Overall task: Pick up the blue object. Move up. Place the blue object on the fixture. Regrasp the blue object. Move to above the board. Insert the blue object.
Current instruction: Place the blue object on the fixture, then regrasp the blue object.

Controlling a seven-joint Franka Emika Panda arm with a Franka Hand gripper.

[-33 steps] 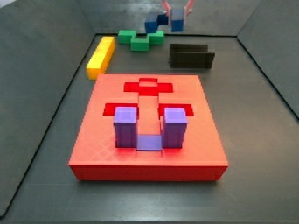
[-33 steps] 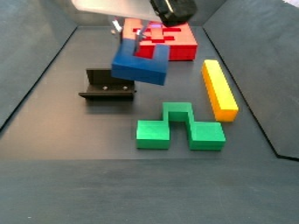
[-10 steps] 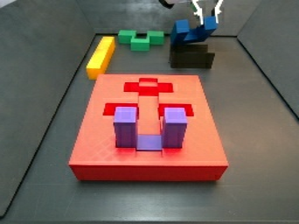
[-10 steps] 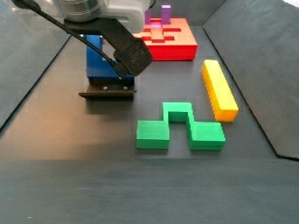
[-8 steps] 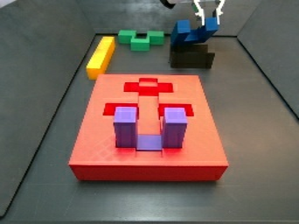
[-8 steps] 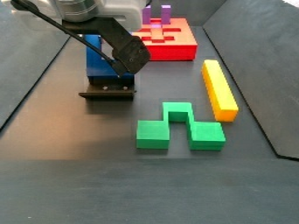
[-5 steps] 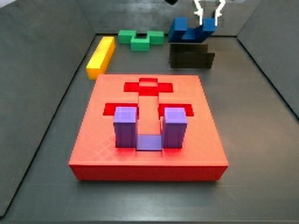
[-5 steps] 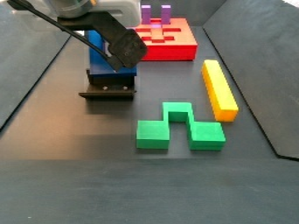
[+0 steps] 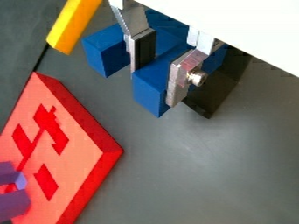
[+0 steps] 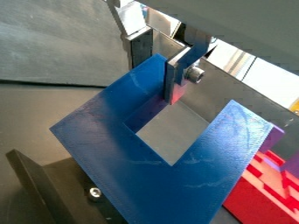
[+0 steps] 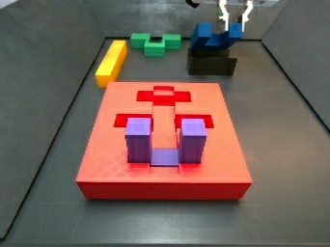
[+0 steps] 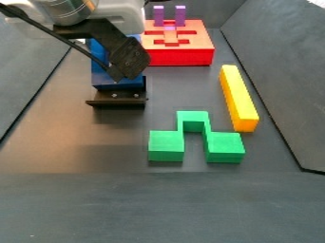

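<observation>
One gripper (image 9: 163,59), one prong: the silver fingers (image 9: 187,77) are clamped on a prong of the blue object (image 9: 149,86), which is held just above the fixture (image 11: 211,64) at the upper right of a side view. Over in the opposite side view that same fixture (image 12: 117,98) sits left of centre, the blue block (image 12: 102,66) just above it behind the arm. Board (image 11: 162,135) fills the lower middle, purple block (image 11: 160,141) already standing in it. Risk now, as I see it: the grip is on a single prong, off-centre, so the block could swing or twist in the pads on lowering, catch the fixture wall, and then meet the cutout crooked.
</observation>
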